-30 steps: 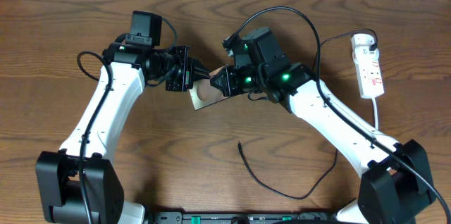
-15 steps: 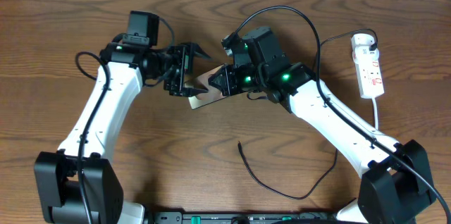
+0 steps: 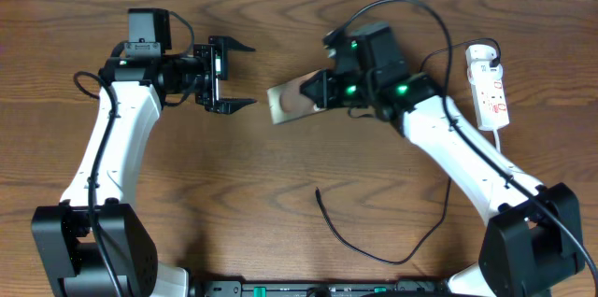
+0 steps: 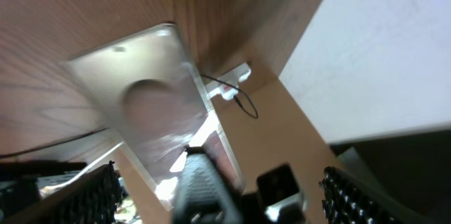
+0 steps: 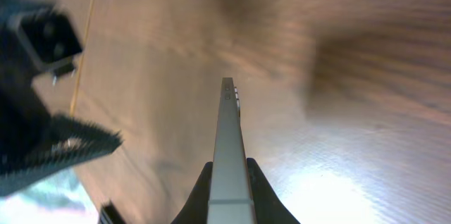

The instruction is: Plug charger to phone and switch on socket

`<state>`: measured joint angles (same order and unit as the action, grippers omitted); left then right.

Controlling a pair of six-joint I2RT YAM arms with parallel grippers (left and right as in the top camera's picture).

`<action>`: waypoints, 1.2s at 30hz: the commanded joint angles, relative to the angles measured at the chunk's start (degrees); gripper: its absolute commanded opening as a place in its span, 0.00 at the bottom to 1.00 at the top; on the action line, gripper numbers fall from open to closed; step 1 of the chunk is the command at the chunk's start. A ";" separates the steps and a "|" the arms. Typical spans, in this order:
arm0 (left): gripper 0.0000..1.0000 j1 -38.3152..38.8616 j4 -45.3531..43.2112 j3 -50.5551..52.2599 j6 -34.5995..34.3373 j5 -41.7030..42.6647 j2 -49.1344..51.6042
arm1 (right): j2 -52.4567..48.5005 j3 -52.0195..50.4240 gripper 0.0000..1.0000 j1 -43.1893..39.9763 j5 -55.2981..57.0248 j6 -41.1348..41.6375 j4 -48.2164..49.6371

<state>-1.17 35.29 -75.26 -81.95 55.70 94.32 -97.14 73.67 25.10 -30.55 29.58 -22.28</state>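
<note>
The table [image 3: 187,241] is bare wood. Above it the right gripper [image 3: 320,91] is clenched on one end of the phone [image 3: 291,101] and seems to hold it clear of the surface, turned partly on edge. The left gripper [image 3: 249,75], just beyond the phone's free end, gapes with nothing in it. The socket [image 3: 490,87] lies well off past the gripped end. The charger [image 3: 374,252] loops on the wood nearer the robot than the phone, with its tip [image 3: 319,192] loose there. I'd keep the phone steady with its free end exposed and send the empty gripper down to pinch the cable close behind that tip. I can't tell which end of the phone has the port. The socket's switches are too small to read, and the cable's run toward the socket is hidden by the right arm.
</note>
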 commanded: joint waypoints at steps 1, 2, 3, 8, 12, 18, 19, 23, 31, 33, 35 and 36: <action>0.89 -0.55 -0.33 -0.72 6.21 2.84 -0.74 | 0.37 1.42 0.01 -3.56 0.63 7.32 1.40; 0.89 -0.52 -0.33 -0.72 7.41 2.84 -0.74 | 0.37 1.42 0.01 -4.37 0.83 9.88 1.86; 0.89 -0.52 -0.33 -0.72 8.46 2.84 -0.74 | 0.37 1.42 0.01 -5.35 1.46 13.94 2.21; 0.89 -0.52 -1.60 -0.72 14.86 2.86 -0.74 | 0.37 1.42 0.02 -9.01 3.41 41.29 2.21; 0.89 -0.52 -2.05 -0.72 19.93 2.84 -0.74 | 0.37 1.42 0.02 -9.68 2.47 60.11 5.70; 0.89 -0.07 -9.81 -0.72 26.01 2.84 -0.74 | 0.37 1.42 0.02 -8.35 -1.49 69.55 15.76; 0.89 0.02 -11.85 -0.72 25.94 2.89 -0.74 | 0.37 1.42 0.02 -7.89 -1.68 69.88 17.44; 0.89 0.39 -19.56 -0.72 22.64 3.02 -0.74 | 0.37 1.42 0.01 -6.10 -1.36 71.14 21.35; 0.89 1.51 -26.23 -0.72 12.33 -0.55 -0.74 | 0.37 1.42 0.02 -3.54 -1.07 71.12 24.87; 0.89 2.49 -26.25 -0.72 12.13 -3.08 -0.74 | 0.37 1.42 0.02 -2.89 -1.03 71.08 25.77; 0.89 3.74 -26.23 -0.72 12.04 -5.57 -0.72 | 0.37 1.42 0.01 -2.34 -1.07 71.06 26.58; 0.89 4.48 -26.27 -0.72 11.98 -7.15 -0.74 | 0.37 1.42 0.01 -2.01 -1.05 71.01 27.06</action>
<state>1.43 9.26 -75.26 -68.25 53.63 94.32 -97.12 73.76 22.04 -30.65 99.72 3.42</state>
